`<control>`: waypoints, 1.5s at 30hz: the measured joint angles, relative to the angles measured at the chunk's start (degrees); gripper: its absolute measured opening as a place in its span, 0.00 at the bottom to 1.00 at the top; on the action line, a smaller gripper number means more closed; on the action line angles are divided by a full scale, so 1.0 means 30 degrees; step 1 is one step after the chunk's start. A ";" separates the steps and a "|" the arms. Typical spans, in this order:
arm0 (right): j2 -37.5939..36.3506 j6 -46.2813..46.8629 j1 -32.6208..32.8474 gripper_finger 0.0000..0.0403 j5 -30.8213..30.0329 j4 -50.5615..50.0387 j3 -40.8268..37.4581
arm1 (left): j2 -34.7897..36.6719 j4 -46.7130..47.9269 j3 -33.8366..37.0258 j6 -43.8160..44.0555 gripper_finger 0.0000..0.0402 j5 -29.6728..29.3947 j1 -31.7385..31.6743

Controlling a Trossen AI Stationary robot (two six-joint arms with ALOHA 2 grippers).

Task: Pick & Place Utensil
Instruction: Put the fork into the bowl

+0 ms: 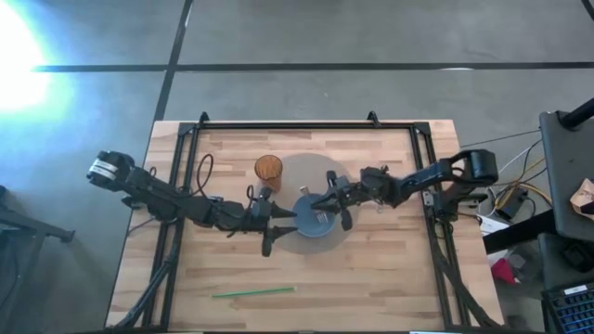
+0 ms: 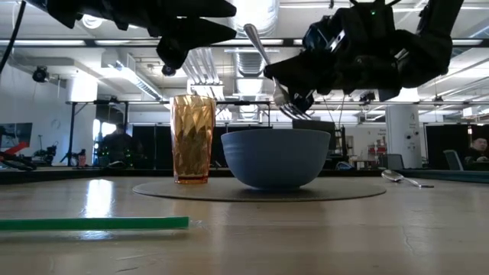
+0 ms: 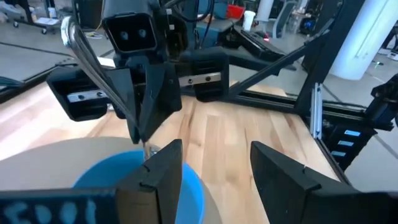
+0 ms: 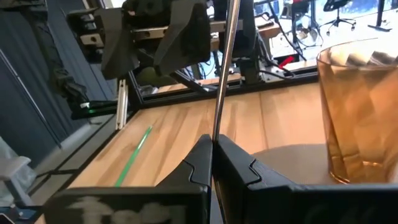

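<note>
A metal fork (image 2: 263,53) hangs tilted over the blue bowl (image 2: 275,156), tines down and handle rising up and away. My right gripper (image 1: 327,206) is shut on it above the bowl (image 1: 316,229). My left gripper (image 3: 214,180) is open and empty at the bowl's left side (image 1: 281,223), fingers pointing toward the bowl and the right gripper. The bowl stands on a round grey mat (image 1: 306,172). In the left wrist view the fork's tines (image 3: 149,148) hang just above the bowl's rim (image 3: 106,183). My right gripper pinches the fork's handle between its two shut fingers, low on the handle near the tines (image 2: 284,93). The fingers come from the table's right, slanting down, and lie across the handle. The long free end of the handle (image 4: 224,74) sticks out past them. The fork is lifted clear, tilted.
An amber ribbed cup (image 1: 268,172) stands on the mat's left edge, close to the bowl. A green straw (image 1: 252,292) lies near the table's near edge. A spoon (image 2: 405,179) lies on the table to the right of the mat in the low view. Black frame rails run along both table sides.
</note>
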State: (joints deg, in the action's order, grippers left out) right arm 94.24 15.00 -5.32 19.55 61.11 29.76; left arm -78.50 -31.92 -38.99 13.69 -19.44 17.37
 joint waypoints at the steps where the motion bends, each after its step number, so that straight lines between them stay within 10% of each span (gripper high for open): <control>1: 0.0278 -0.0014 0.0025 0.02 0.0000 0.0371 0.0000 | 0.0000 0.0000 0.0001 0.0005 0.45 0.0000 0.0000; 45: 0.2644 0.2959 -0.0037 0.02 -0.3013 -0.2499 0.1410 | 0.0000 0.1659 -0.0013 0.0954 0.41 -0.1049 0.0000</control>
State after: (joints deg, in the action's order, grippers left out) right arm 102.18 23.88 -5.43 10.51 53.61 33.99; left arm -78.50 -26.94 -39.03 16.56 -22.59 17.37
